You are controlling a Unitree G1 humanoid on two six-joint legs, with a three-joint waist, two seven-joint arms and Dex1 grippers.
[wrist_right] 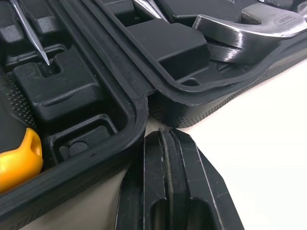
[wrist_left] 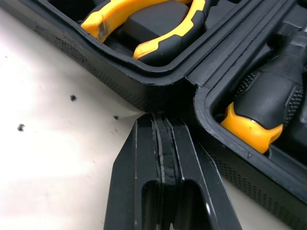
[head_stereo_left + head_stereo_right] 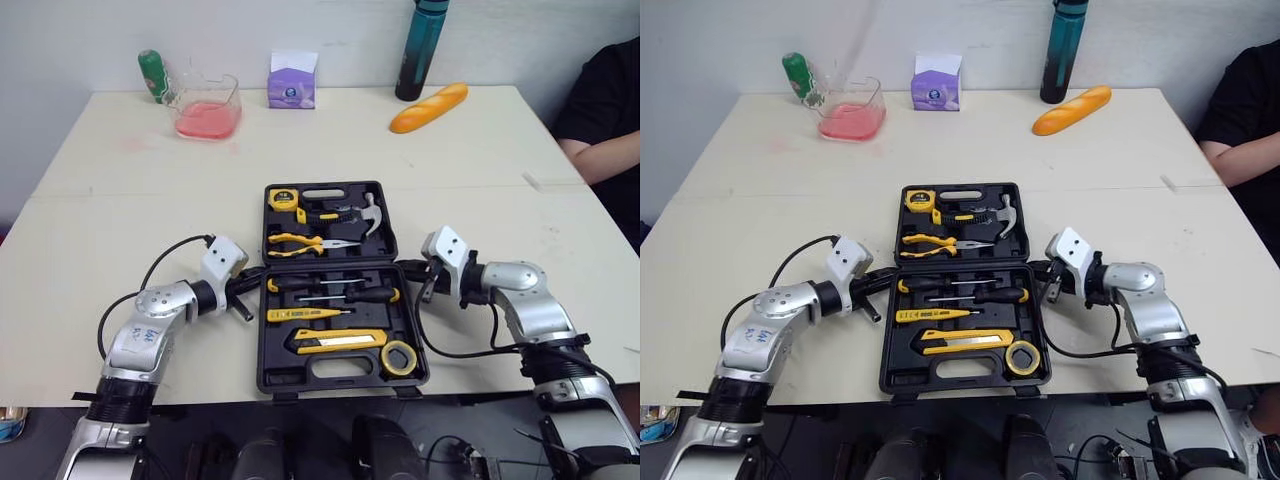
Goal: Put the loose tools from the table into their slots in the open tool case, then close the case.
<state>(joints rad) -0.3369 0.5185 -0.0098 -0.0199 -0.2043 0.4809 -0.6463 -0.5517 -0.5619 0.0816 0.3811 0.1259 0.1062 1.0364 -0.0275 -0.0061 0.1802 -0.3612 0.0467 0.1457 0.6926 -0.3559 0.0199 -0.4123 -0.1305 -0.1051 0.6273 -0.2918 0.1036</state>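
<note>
At the table's near edge: tool case [image 3: 268, 378] lying open, a gripper at each end of its hinge.

Left gripper [image 2: 163, 120] and right gripper [image 1: 165, 136] both have their jaws pressed together, holding nothing, tips against the hinge notches on the case's two sides. Tape roll [image 3: 400, 358], utility knife [image 3: 335, 342] and screwdrivers [image 3: 335, 293] sit in the near half; pliers [image 3: 300, 243], hammer [image 3: 360, 212] and tape measure [image 3: 283, 197] in the far half. Beyond stand a pink container [image 3: 207, 108], tissue box [image 3: 292, 82] and bottle [image 3: 425, 45].
</note>
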